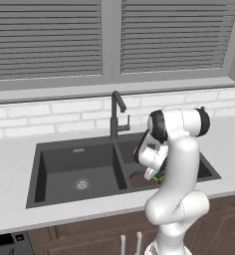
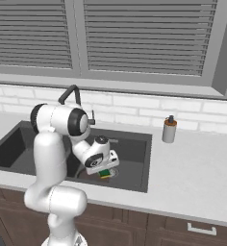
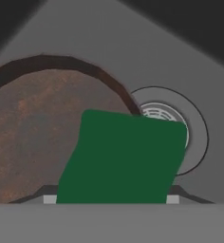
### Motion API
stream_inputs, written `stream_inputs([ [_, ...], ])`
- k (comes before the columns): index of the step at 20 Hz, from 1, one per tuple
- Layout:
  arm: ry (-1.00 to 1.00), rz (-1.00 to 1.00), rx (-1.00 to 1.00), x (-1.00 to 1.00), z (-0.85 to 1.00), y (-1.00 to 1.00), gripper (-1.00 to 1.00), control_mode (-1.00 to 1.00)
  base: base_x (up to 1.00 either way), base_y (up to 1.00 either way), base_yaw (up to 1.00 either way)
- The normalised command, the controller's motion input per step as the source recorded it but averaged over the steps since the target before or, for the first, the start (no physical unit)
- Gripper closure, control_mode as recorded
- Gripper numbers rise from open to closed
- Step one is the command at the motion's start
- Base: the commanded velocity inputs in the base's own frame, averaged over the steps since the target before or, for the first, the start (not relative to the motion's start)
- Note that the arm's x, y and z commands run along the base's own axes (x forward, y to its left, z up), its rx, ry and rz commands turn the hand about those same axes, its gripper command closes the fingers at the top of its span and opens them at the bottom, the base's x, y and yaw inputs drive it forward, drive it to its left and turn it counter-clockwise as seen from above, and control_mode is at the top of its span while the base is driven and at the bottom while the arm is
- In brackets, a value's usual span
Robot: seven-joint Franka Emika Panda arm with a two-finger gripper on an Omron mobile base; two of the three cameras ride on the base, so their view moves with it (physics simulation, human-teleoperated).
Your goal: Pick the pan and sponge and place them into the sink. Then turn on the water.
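White and folded low, my arm is dipping its gripper into the dark grey sink's right basin. Its fingers are clamping the green-topped rectangular sponge, hanging over the round brown pan beside the metal drain.

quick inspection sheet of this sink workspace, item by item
surface: pale counter around the sink, a dark double basin with a round drain in each
pan: pan already lies in the right basin, brown inside, beside that drain
sponge: sponge green side up, between the fingertips, low over the pan's edge and the drain
faucet: dark gooseneck faucet behind the divider, no water running
clutter: white bottle with brown cap on the counter right of the sink
claw: claw shut on the sponge, down inside the right basin
cables: nothing seen
surroundings: white brick backsplash, window with closed blinds, brown cabinets below
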Motion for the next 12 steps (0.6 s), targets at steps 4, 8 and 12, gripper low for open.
stream_inputs([
  [4, 0.00, 0.00, 0.00, 0.24, -0.12, -0.01, 1.00, -1.00, 0.00, 0.00, 0.00],
  [8, 0.00, 0.00, 0.00, 0.20, -0.09, -0.01, 1.00, -1.00, 0.00, 0.00, 0.00],
  [12, 0.00, 0.00, 0.00, 0.13, -0.05, -0.01, 1.00, -1.00, 0.00, 0.00, 0.00],
])
